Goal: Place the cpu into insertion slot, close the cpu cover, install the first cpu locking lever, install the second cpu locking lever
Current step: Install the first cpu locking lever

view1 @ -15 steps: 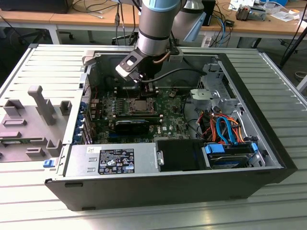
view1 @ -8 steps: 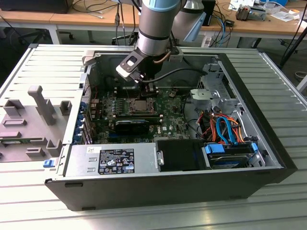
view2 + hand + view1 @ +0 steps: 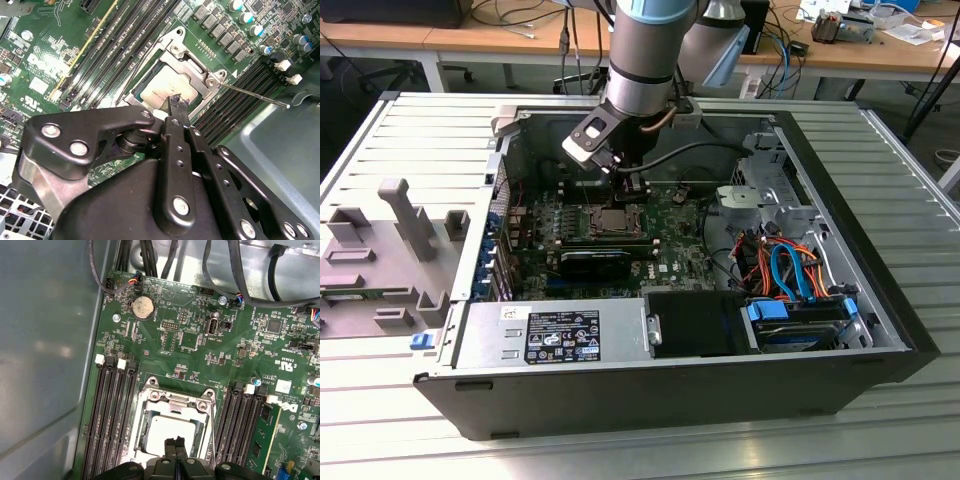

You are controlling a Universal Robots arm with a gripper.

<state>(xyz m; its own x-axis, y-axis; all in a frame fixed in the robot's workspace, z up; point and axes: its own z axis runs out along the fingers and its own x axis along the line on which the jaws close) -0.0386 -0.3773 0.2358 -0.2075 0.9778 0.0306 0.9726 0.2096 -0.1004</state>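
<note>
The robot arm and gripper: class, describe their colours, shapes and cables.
The arm is a silvery-grey cylinder with a light-blue band. The gripper is black, with jointed links, silver screws and narrow fingers. A black cable loops beside the wrist.

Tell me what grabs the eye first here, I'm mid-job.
The black gripper, jaws shut, hangs right over the pale cpu seated in the silvery-rimmed insertion slot mid-motherboard. The cpu cover frames it, and in the second wrist view a thin locking lever juts out across the memory slots.
</note>
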